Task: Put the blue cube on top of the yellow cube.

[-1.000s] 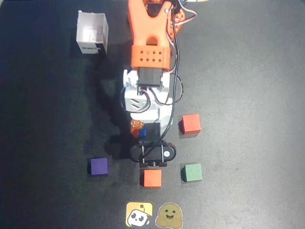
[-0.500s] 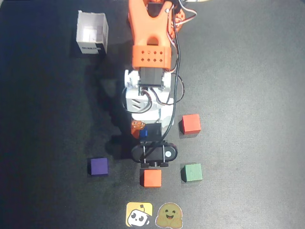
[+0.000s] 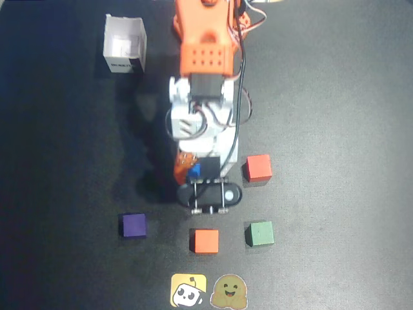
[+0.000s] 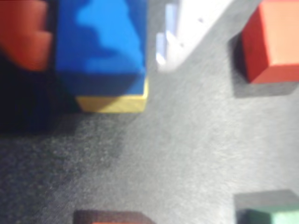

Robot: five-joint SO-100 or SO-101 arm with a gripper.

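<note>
In the wrist view the blue cube point(image 4: 100, 42) sits squarely on top of the yellow cube point(image 4: 112, 103), of which only a thin front strip shows. My gripper point(image 4: 100, 46) straddles the blue cube. The orange finger point(image 4: 23, 37) is at its left and the white finger point(image 4: 180, 32) at its right. A narrow gap shows on each side, so the jaws stand slightly open around it. In the overhead view the blue cube point(image 3: 192, 172) peeks out under the arm's wrist, where the gripper point(image 3: 193, 173) is. The yellow cube is hidden there.
A red cube point(image 3: 258, 167) lies right of the gripper. An orange cube point(image 3: 205, 241), a green cube point(image 3: 259, 233) and a purple cube point(image 3: 133, 225) lie in a row nearer the front. Two stickers point(image 3: 188, 290) lie at the front edge. A white box point(image 3: 124, 44) stands at the back left.
</note>
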